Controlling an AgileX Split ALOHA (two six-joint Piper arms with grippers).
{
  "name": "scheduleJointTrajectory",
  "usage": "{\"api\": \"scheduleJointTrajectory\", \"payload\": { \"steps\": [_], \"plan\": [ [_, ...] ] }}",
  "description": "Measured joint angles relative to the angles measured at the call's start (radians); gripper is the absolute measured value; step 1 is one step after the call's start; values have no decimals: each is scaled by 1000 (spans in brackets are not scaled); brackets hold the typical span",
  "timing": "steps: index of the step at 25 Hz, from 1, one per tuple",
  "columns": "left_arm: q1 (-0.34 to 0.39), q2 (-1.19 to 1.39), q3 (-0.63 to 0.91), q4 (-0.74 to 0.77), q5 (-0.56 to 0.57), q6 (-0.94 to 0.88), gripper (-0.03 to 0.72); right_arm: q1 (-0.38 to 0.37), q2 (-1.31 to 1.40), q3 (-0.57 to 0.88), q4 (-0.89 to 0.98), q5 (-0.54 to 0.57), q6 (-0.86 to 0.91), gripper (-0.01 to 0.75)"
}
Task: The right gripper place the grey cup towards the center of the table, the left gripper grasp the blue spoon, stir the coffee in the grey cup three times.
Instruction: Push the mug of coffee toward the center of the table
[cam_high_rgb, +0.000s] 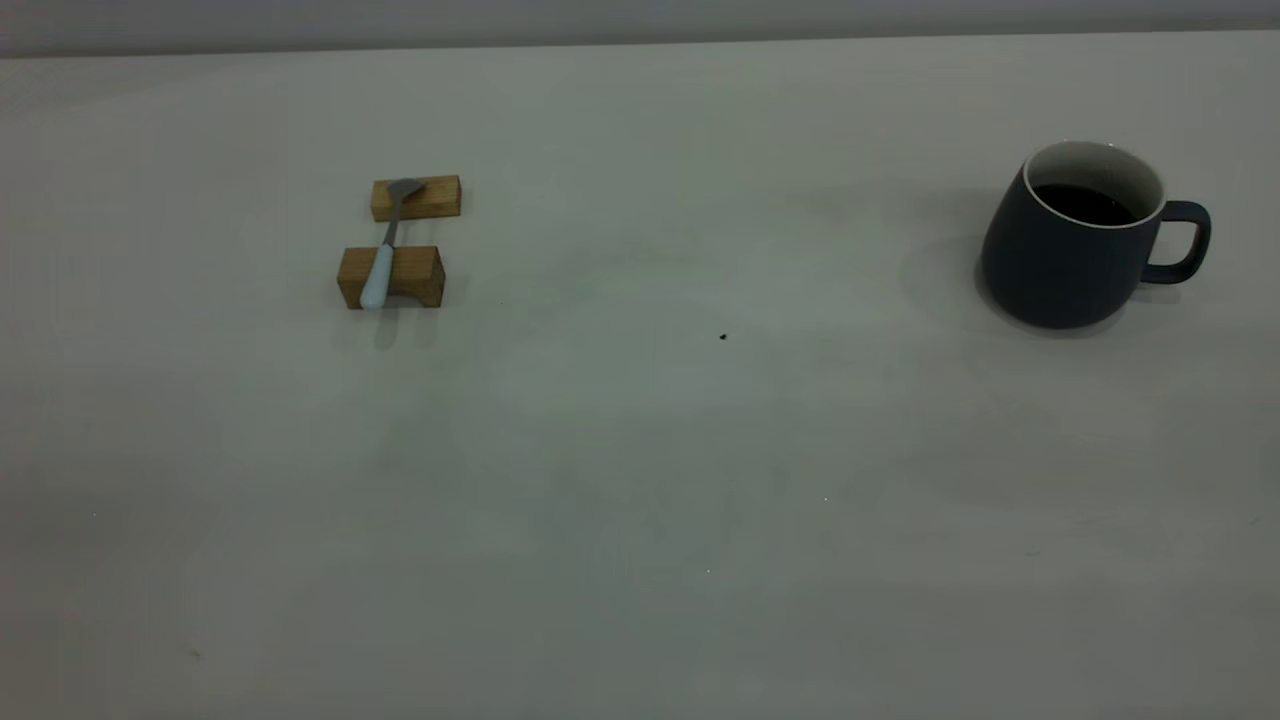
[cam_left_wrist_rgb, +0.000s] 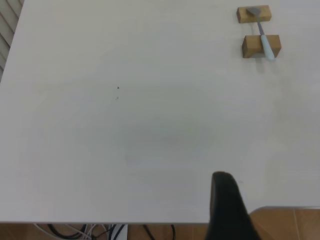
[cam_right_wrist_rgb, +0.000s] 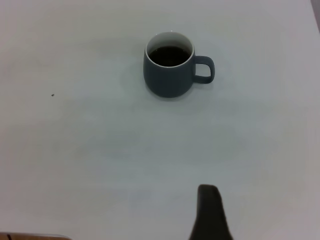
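The grey cup stands upright at the table's far right, handle pointing right, with dark coffee inside. It also shows in the right wrist view as the grey cup, well ahead of my right gripper, which is shut and empty. The blue spoon lies across two wooden blocks at the left, its metal bowl on the farther block. In the left wrist view the blue spoon is far from my left gripper, which hangs shut and empty over the table's near edge. Neither arm shows in the exterior view.
Two small wooden blocks carry the spoon. A tiny dark speck marks the table's middle. Wooden floor and cables show beyond the table edge in the left wrist view.
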Motion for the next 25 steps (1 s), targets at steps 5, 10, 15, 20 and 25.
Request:
{"api": "scheduleJointTrajectory", "payload": {
  "steps": [5, 10, 15, 20, 25],
  "plan": [
    [0, 0, 0, 0, 0, 0, 508, 0, 0, 0, 1, 0, 0, 592],
    [0, 0, 0, 0, 0, 0, 508, 0, 38, -11, 14, 2, 1, 592],
    [0, 0, 0, 0, 0, 0, 508, 0, 280, -128, -26, -32, 4, 592],
    [0, 0, 0, 0, 0, 0, 508, 0, 673, -269, -64, -120, 9, 592],
    [0, 0, 0, 0, 0, 0, 508, 0, 1045, -332, -61, -281, -58, 592]
  ]
}}
